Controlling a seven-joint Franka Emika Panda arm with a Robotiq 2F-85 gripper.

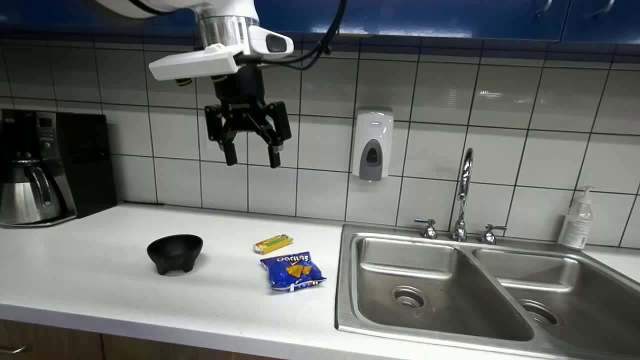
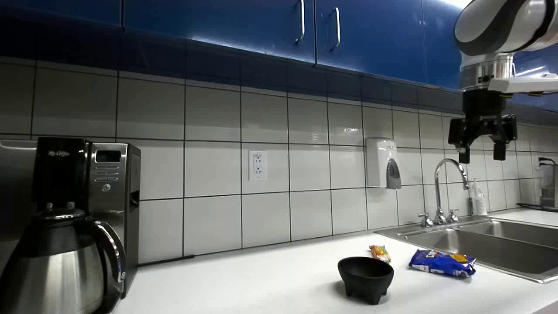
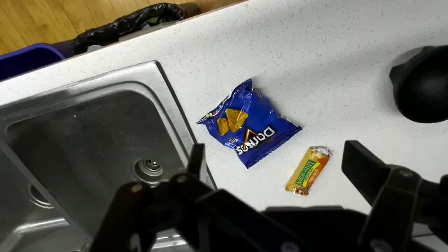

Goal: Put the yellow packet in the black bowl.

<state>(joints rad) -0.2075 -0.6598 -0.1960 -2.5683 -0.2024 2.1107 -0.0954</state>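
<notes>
The yellow packet (image 1: 273, 244) lies flat on the white counter, just behind the blue packet. In an exterior view the yellow packet (image 2: 380, 253) is partly hidden behind the black bowl (image 2: 366, 277). The bowl (image 1: 175, 252) stands upright, to the left of the packets, and its visible inside in the wrist view (image 3: 425, 85) holds nothing. My gripper (image 1: 253, 162) is open and empty, high above the counter; it also shows in an exterior view (image 2: 481, 158). In the wrist view the yellow packet (image 3: 308, 170) appears between the open fingers (image 3: 274, 155), far below them.
A blue chip packet (image 1: 294, 271) lies beside the yellow packet, near the sink rim (image 1: 345, 300). A faucet (image 1: 462, 195) stands behind the sink. A coffee maker (image 2: 87, 209) stands at the far left. A soap dispenser (image 1: 373, 142) hangs on the tiled wall, with blue cabinets (image 2: 244, 30) above.
</notes>
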